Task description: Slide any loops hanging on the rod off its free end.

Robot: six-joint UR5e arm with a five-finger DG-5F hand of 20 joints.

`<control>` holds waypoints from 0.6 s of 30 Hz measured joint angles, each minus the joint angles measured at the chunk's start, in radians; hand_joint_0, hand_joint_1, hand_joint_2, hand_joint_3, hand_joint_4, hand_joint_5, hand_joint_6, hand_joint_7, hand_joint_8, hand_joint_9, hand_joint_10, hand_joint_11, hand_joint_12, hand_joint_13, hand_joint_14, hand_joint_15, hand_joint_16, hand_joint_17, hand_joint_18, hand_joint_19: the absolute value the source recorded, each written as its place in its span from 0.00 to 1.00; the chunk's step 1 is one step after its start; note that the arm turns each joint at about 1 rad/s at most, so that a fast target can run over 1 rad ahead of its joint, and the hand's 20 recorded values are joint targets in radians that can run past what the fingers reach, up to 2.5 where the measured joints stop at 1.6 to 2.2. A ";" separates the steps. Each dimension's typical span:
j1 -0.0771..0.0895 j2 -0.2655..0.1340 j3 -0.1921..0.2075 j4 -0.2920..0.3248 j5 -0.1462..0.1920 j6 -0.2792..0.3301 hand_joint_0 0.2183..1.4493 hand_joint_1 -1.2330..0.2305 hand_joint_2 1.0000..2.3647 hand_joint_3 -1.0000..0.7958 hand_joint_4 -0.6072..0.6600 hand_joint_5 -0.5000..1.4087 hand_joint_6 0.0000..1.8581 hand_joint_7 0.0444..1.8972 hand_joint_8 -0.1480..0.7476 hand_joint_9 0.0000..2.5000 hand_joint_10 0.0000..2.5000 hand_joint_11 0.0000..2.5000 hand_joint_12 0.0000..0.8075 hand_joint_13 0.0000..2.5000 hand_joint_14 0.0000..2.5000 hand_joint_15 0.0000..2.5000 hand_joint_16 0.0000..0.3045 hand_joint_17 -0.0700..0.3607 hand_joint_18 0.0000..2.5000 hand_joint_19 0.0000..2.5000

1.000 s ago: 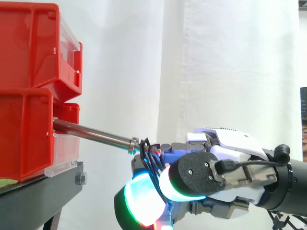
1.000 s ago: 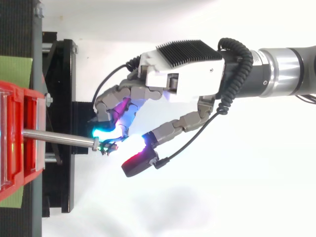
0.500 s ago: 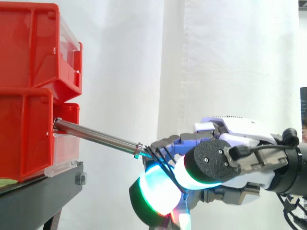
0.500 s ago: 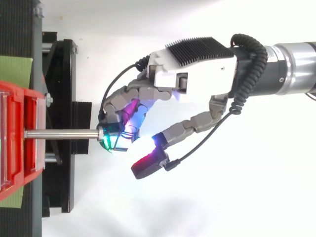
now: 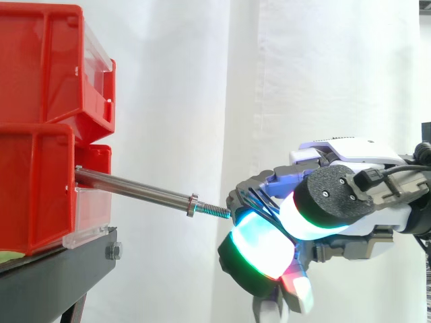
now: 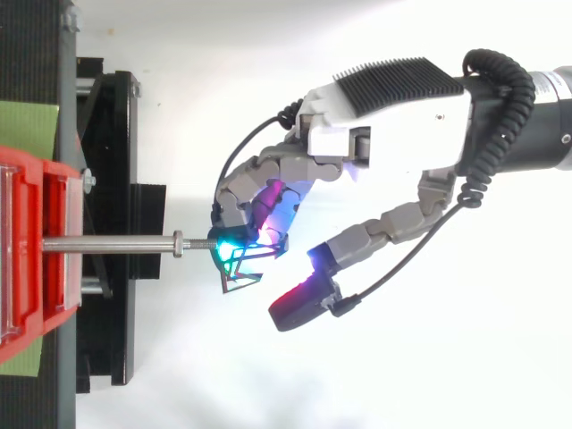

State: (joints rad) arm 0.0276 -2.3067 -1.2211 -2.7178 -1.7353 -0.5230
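Now | red bins point(image 5: 40, 134) stacked | hand point(image 6: 393, 116) pinches loops point(image 6: 239, 270) at rod point(image 6: 107, 243) tip

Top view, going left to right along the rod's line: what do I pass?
red bin → rod → collar near the rod's free end → black loops → hand

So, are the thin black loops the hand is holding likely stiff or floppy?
The loops look thin as thread, so probably light. They run in straight lines from the hand, suggesting taut elastic or stiff wire; unclear which.
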 measured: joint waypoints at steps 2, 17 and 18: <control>0.002 0.007 0.000 -0.030 0.007 0.003 0.33 0.31 0.02 0.46 0.58 0.18 0.49 0.62 0.54 0.39 0.01 0.19 0.46 0.36 0.00 0.13 0.15 0.41 0.32 0.18; 0.008 0.021 0.000 -0.100 0.056 0.046 0.35 0.28 0.01 0.39 0.58 0.18 0.49 0.59 0.53 0.38 0.01 0.19 0.46 0.36 0.00 0.13 0.16 0.41 0.33 0.18; 0.009 0.021 0.000 -0.101 0.059 0.049 0.35 0.28 0.01 0.39 0.58 0.18 0.49 0.59 0.54 0.38 0.01 0.19 0.46 0.36 0.01 0.13 0.16 0.41 0.33 0.18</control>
State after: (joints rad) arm 0.0366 -2.2853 -1.2211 -2.8188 -1.6762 -0.4740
